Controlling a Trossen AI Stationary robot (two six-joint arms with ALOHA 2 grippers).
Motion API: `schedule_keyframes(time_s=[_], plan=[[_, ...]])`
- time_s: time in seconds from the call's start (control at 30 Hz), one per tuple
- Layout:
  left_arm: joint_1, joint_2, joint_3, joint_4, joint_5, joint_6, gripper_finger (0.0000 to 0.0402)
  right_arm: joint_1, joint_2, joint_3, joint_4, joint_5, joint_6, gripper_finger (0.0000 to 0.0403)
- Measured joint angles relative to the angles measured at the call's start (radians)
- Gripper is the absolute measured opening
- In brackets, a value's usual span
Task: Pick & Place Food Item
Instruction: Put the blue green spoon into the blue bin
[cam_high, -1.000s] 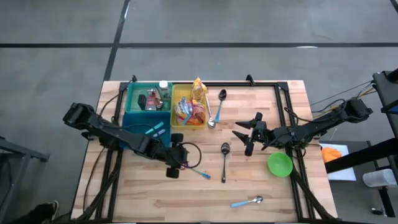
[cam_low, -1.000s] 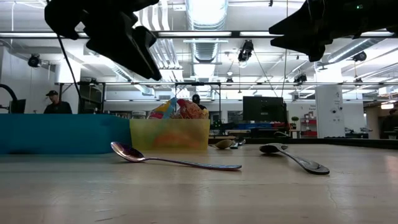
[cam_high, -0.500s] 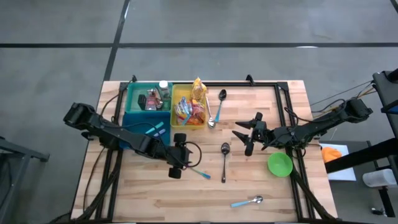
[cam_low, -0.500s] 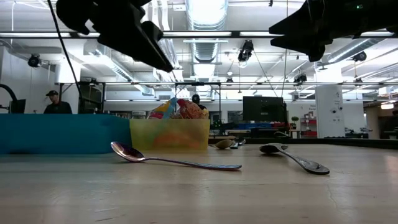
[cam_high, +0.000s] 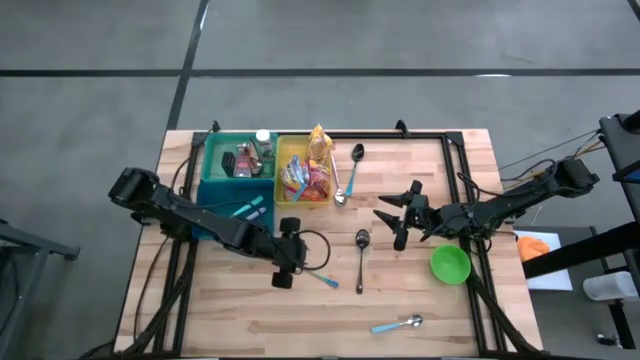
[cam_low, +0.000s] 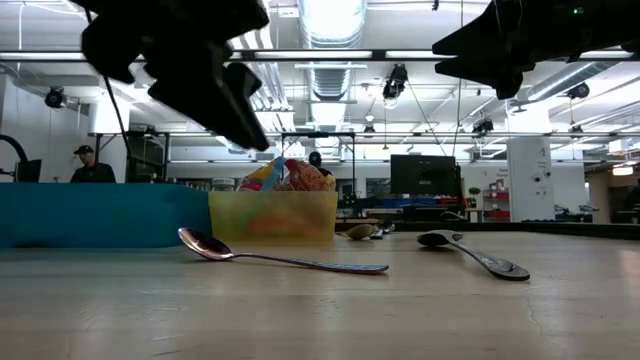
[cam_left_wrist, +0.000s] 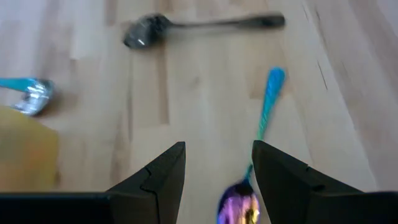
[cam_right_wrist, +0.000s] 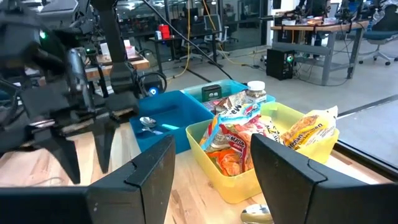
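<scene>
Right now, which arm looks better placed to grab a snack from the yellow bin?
Probably the left: its gripper hovers open just below the yellow bin. The right gripper, also open, sits farther off, past the spoons.

Overhead looks down; low view level (both: table (cam_high: 440, 310)).

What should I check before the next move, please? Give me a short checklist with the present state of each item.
1. Left hand open and empty: ok, its fingers stand apart with nothing held between them.
2. Left hand over the rainbow spoon: ok, the bowl of the spoon shows between the fingers in the left wrist view.
3. Right hand open and empty: ok, it hangs above the table near the dark spoon.
4. Snack packets in the yellow bin: ok.
5. Green bowl empty: ok.
6. Which food item to pick: cannot tell.
</scene>
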Motion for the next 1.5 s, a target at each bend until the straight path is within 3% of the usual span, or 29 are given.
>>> schedule_keyframes(time_s=[0.3, 0.57, 0.97, 1.5], plan=[[-0.003, 0.056, -0.001, -0.061, 0.065, 0.089, 0.0187, 0.000, 0.000, 0.000, 0.000, 0.000, 0.000, 0.0206], [-0.004, 0.098, -0.001, 0.080, 0.180, 0.203, 0.0187, 0.000, 0.000, 0.000, 0.000, 0.000, 0.000, 0.0206], [0.040, 0.258, 0.001, 0.118, 0.180, 0.183, 0.0187, 0.000, 0.000, 0.000, 0.000, 0.000, 0.000, 0.0206], [0.052, 0.265, 0.002, 0.111, 0.207, 0.171, 0.0186, 0.000, 0.000, 0.000, 0.000, 0.000, 0.000, 0.0206]])
